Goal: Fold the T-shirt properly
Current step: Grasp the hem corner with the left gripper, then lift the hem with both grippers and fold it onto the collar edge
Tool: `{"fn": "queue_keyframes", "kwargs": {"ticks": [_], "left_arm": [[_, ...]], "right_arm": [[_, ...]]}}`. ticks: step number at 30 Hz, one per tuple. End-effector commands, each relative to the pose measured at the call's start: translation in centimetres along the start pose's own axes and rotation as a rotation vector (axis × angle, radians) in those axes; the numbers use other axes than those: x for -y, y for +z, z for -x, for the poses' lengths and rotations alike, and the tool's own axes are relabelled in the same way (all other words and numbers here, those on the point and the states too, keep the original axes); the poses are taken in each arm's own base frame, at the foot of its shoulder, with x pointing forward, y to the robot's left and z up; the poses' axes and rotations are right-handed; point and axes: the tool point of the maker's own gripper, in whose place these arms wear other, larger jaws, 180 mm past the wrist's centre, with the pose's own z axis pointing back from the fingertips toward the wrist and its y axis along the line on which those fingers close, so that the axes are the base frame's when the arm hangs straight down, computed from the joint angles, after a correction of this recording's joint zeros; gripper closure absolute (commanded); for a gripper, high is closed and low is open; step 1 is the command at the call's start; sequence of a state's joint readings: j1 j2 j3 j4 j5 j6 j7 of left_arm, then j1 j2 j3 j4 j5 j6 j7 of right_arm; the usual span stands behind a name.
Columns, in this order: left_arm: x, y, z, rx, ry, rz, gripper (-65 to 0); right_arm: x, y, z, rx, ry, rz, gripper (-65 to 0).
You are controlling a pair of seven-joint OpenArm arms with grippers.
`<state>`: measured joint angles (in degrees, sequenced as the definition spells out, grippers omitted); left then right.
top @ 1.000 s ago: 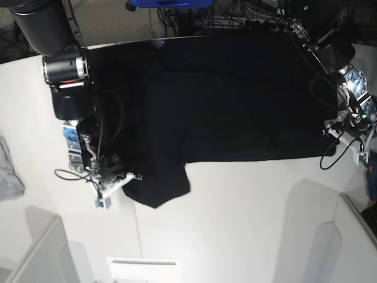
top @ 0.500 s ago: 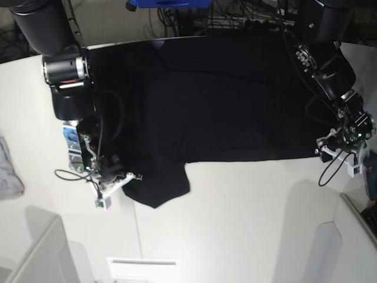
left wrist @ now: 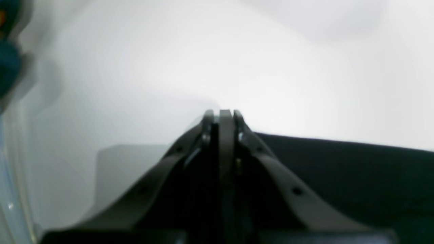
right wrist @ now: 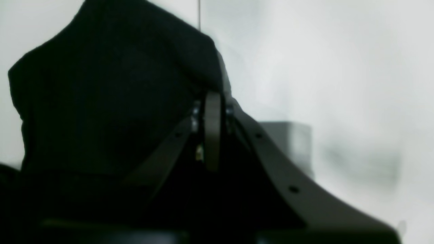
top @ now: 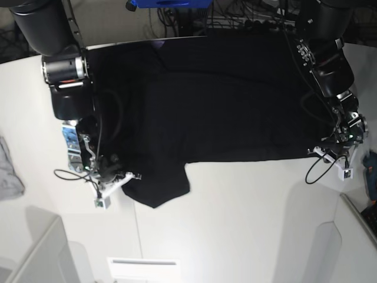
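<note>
The black T-shirt [top: 224,106] lies spread across the far half of the white table [top: 235,224], one sleeve pointing toward the near edge. My left gripper [top: 322,152] is at the shirt's near right corner. In the left wrist view its jaws [left wrist: 221,113] are pressed together, and the cloth's edge [left wrist: 339,169] runs in between them. On the base view's left, my right gripper [top: 132,177] is at the sleeve's outer edge. It is shut [right wrist: 212,96], and the dark sleeve cloth [right wrist: 112,101] bunches up around its tips.
A small grey cloth [top: 9,171] lies at the table's left edge. A blue object [top: 371,177] sits at the right edge beside the left arm. Pale bins stand at the near left [top: 41,253] and near right [top: 353,242]. Cables [top: 235,20] run behind the table.
The left arm has swung in and down from beyond the shirt's right edge to its near right corner, and its jaws have closed. The right arm and the sleeve have not moved.
</note>
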<state>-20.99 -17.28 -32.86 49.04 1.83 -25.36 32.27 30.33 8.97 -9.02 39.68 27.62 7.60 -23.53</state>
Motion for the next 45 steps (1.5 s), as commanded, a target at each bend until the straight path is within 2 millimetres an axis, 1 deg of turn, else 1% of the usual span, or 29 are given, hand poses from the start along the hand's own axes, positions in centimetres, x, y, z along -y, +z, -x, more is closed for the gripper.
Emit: {"fn": "queue_keyframes", "kwargs": {"ticks": [1, 2, 4, 5, 7, 9, 10, 11, 14, 15, 18, 21, 26, 30, 35, 37, 41, 43, 45], "left_arm": [[-0.2, 0.1, 1.4, -0.073, -0.014, -0.003, 0.0], [-0.5, 0.4, 1.1, -0.062, -0.010, -0.011, 0.0], [-1.1, 1.1, -0.4, -0.018, -0.020, -0.028, 0.0], [-1.3, 1.5, -1.1, 0.000, -0.032, -0.036, 0.0], [-1.8, 2.2, -1.2, 0.011, -0.055, -0.056, 0.0], [-2.1, 3.2, -2.3, 0.038, -0.082, -0.075, 0.0], [-2.1, 3.5, -2.8, 0.045, -0.092, -0.081, 0.0], [-2.3, 3.9, -2.6, 0.040, -0.102, -0.091, 0.0], [-2.1, 5.0, -3.5, 0.065, -0.117, -0.094, 0.0], [-2.1, 5.3, -3.3, 0.066, -0.113, -0.088, 0.0], [-1.6, 6.5, -3.4, 0.088, -0.094, -0.058, 0.0], [-1.4, 7.7, -3.1, 0.097, -0.103, -0.052, 0.0], [-1.3, 9.2, -2.1, 0.112, -0.135, -0.052, 0.0], [-0.7, 10.8, -1.4, 0.134, -0.159, -0.037, 0.0], [-0.2, 12.7, -1.1, 0.156, -0.219, -0.049, 0.0], [-0.1, 13.2, -0.8, 0.156, -0.236, -0.051, 0.0], [0.1, 14.1, 0.0, 0.152, -0.264, -0.055, 0.0], [-1.0, 14.8, 0.2, 0.155, -0.250, -0.082, 0.0], [-1.7, 15.4, -0.1, 0.181, -0.204, -0.082, 0.0]], "right_arm": [[0.6, 0.4, -1.6, 0.023, 0.015, 0.015, 0.0], [0.6, 0.5, -1.6, 0.024, 0.015, 0.015, 0.0], [0.7, 0.8, -2.3, 0.052, 0.024, 0.015, 0.0], [1.1, 1.2, -2.6, 0.075, 0.035, 0.020, 0.0], [0.7, 2.0, -3.4, 0.123, 0.056, 0.007, 0.0], [0.0, 2.6, -4.2, 0.157, 0.074, -0.007, 0.0], [-0.2, 2.8, -4.2, 0.164, 0.079, -0.010, 0.0], [-0.4, 3.0, -4.3, 0.172, 0.083, -0.015, 0.0], [-0.1, 3.5, -4.1, 0.183, 0.095, -0.012, 0.0], [-0.2, 3.7, -4.0, 0.186, 0.098, -0.014, 0.0], [-0.4, 4.3, -4.0, 0.205, 0.109, -0.021, 0.0], [1.0, 5.6, -4.2, 0.220, 0.069, -0.001, 0.0], [1.9, 7.4, -4.1, 0.213, 0.044, 0.010, 0.0], [2.4, 8.7, -3.2, 0.204, 0.033, 0.019, 0.0], [1.7, 9.7, -1.7, 0.192, 0.054, 0.009, 0.0], [1.9, 10.2, -1.4, 0.201, 0.053, 0.012, 0.0], [2.4, 11.2, 0.2, 0.198, 0.044, 0.024, 0.0], [2.8, 11.9, 0.9, 0.203, 0.036, 0.035, 0.0], [3.0, 12.4, 1.6, 0.203, 0.037, 0.039, 0.0]]}}
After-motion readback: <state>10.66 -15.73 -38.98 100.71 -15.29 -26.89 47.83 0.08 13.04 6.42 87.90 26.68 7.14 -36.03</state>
